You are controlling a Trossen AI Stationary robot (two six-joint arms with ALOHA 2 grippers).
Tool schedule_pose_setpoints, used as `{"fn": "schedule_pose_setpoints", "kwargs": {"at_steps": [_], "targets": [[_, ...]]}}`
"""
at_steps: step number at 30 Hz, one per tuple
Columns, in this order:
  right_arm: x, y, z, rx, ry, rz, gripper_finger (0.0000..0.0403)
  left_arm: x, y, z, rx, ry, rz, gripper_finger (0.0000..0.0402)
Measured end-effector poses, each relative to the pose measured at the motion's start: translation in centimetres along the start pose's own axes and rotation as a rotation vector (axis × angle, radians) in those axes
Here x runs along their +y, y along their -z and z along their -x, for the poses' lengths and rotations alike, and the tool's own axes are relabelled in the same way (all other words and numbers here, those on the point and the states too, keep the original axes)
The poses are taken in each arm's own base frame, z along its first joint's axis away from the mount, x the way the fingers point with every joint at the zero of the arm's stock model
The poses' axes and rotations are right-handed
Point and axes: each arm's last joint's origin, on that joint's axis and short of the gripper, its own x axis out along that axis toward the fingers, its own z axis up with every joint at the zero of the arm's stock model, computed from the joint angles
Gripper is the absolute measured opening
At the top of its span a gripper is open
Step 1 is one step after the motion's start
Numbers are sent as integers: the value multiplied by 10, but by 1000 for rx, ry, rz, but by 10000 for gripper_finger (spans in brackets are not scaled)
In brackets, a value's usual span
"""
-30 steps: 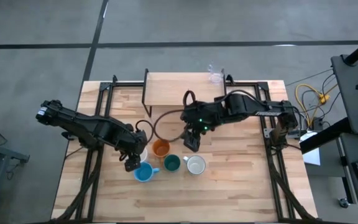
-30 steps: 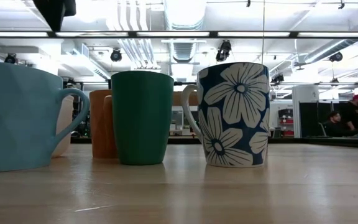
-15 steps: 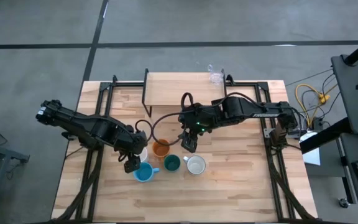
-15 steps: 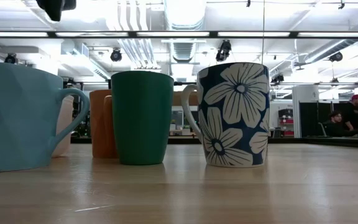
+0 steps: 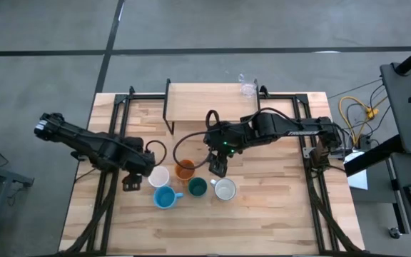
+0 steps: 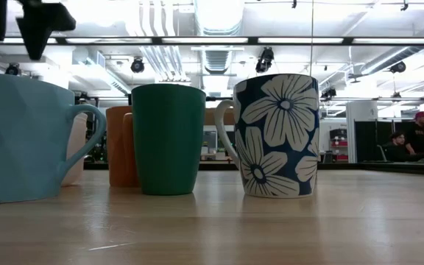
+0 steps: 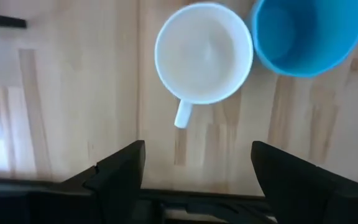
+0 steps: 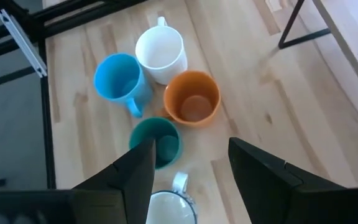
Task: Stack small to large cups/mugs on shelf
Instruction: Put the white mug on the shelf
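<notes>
Five mugs stand in a cluster on the table near its middle: white mug [image 5: 158, 175] [image 7: 204, 53], light blue mug [image 5: 164, 198] [image 6: 20, 140], orange mug [image 5: 185, 170] [image 8: 192, 99], dark green cup [image 5: 197, 188] [image 6: 168, 138], and a white-rimmed mug with blue flower print outside [image 5: 225, 190] [image 6: 278, 136]. The clear glass [image 5: 247, 87] stands on the far right corner of the shelf [image 5: 205, 98]. My left gripper [image 5: 130, 182] [image 7: 197, 174] hovers open, left of the white mug. My right gripper [image 5: 218, 165] [image 8: 191, 168] hovers open to the right of the orange mug.
Black frame rails [image 5: 113, 128] run along both sides of the table. A dark cable loop [image 5: 191, 141] lies between shelf and mugs. A black shelf leg [image 8: 297, 25] stands beyond the orange mug. People sit in the room far behind the table [image 6: 411, 140].
My left gripper has drawn back toward the table's left edge, uncovering the white mug that it hung over before. My right gripper has barely moved. The mugs have stayed in place.
</notes>
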Motion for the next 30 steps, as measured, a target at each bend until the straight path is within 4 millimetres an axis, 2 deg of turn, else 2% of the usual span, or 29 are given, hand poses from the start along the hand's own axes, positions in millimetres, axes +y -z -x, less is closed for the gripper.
{"fn": "schedule_pose_setpoints", "kwargs": {"at_steps": [6, 13, 19, 25, 30], "targets": [[-6, -1, 5, -7, 15, -12, 196, 5, 15, -24, -3, 5, -9, 278], [-14, -6, 6, -36, 31, -20, 196, 0, 9, -55, -75, 37, -48, 278], [-18, -10, 8, -51, 33, -21, 196, -1, 11, -84, 33, 4, -56, 278], [-21, -11, 8, -55, 35, -1, 196, -2, 11, -98, 79, -26, -105, 278], [-22, -11, 8, -47, 38, 12, 196, -3, 7, -104, 23, -6, -126, 258]]}}
